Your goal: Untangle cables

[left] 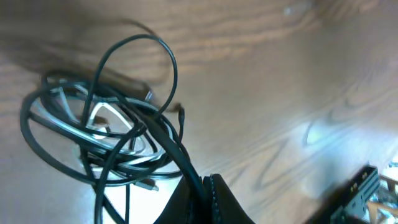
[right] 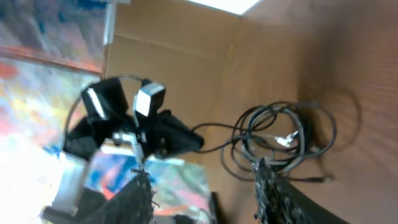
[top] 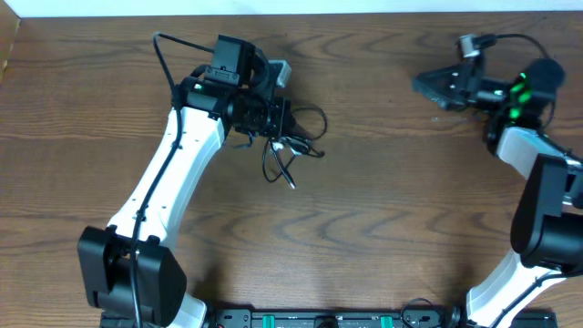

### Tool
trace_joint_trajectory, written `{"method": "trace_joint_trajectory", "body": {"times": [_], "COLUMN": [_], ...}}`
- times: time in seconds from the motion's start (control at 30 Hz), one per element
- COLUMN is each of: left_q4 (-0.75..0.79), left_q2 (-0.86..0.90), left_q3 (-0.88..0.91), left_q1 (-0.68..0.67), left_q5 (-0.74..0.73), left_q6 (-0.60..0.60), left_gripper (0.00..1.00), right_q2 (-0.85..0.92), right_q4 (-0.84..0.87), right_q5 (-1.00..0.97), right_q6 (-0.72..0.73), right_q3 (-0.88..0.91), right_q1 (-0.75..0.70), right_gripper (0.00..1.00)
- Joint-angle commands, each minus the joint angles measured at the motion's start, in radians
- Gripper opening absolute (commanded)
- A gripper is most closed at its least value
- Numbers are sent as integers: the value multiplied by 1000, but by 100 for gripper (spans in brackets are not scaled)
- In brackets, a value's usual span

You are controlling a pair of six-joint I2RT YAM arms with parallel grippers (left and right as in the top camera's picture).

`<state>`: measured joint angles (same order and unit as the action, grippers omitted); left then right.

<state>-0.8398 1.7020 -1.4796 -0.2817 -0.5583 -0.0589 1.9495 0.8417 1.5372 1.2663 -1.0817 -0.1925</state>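
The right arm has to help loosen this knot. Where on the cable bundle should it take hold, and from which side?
Probably the big black loop standing free of the cable bundle: it arcs clear of the other strands, so a finger slips through. Come from the right, since the left tool clamps the bundle's other side.

Partly hidden beneath the left gripper point(top: 284, 118): cables point(top: 293, 153). Blurred just ahead of its fingers point(left: 217, 202), with plug ends too small to tell.

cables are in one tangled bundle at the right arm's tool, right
Not quite. The cables are in one tangled bundle at the left arm's tool. The right tool is far off to the side. The overhead view shows this.
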Motion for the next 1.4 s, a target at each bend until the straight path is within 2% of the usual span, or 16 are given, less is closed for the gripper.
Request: {"method": "trace_joint_trajectory", "body": {"times": [0.0, 0.17, 0.33, 0.47, 0.7, 0.87, 1.03, 1.1, 1.37], "left_q4": [-35, -42, -22, -2, 56, 85, 102, 107, 101], "left_q2": [75, 156, 206, 241, 342, 397, 399, 400, 400], "left_q3": [3, 3, 3, 3, 3, 3, 3, 3, 3], "left_q1": [1, 1, 1, 1, 0, -1, -4, -14, -78], "left_q5": [-25, -5, 266, 378, 378, 302, 190, 145, 101], "left_q6": [36, -4, -148, -200, -236, -234, -188, -154, -111], "left_gripper": [7, 7, 7, 7, 7, 7, 7, 7, 8], "right_q2": [-18, -18, -18, -17, -17, -6, 50, 91, 209], "right_q4": [-230, -496, -648, -755, -757, -755, -721, -667, -500], "right_q5": [-89, -227, -309, -472, -649, -719, -704, -631, -520], "right_q6": [-335, -486, -600, -661, -717, -718, -727, -750, -713], "right_q3": [-7, -7, -7, -7, -7, -7, -7, -7, -7], "right_q1": [47, 116, 203, 272, 378, 404, 403, 408, 408], "right_gripper": [54, 59, 60, 65, 73, 75, 74, 75, 73]}}
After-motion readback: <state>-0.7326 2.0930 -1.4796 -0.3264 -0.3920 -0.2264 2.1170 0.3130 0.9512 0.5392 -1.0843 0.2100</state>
